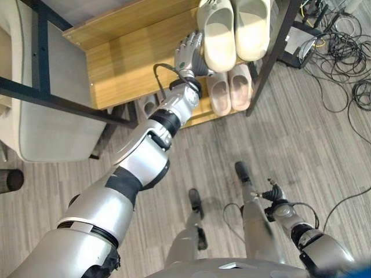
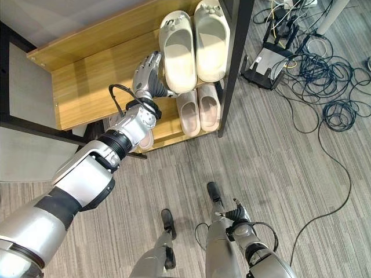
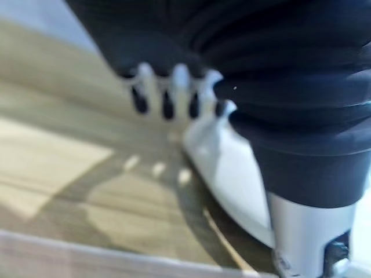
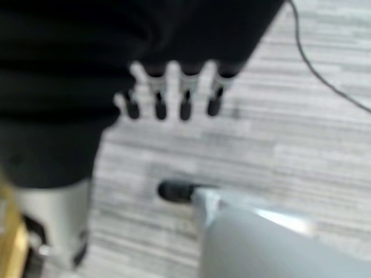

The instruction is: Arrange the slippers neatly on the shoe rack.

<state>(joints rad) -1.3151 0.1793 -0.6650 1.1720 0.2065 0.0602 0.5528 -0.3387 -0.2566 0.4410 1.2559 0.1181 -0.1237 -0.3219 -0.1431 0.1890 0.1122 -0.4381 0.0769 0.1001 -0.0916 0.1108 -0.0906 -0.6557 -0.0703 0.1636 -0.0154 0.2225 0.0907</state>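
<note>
1. Cream slippers sit paired, side by side, on the middle shelf of the shoe rack.
2. Pink slippers sit paired on the shelf below.
3. Left hand, fingers straight, touches the nearer cream slipper's side.
4. Right hand hangs idle, fingers relaxed, well below the rack.
5. Judgement: nearly done; only a final nudge is left.

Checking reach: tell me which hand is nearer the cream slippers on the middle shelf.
Left. The left hand is beside the cream slippers; the right hand hangs low over the floor, well away.
</note>
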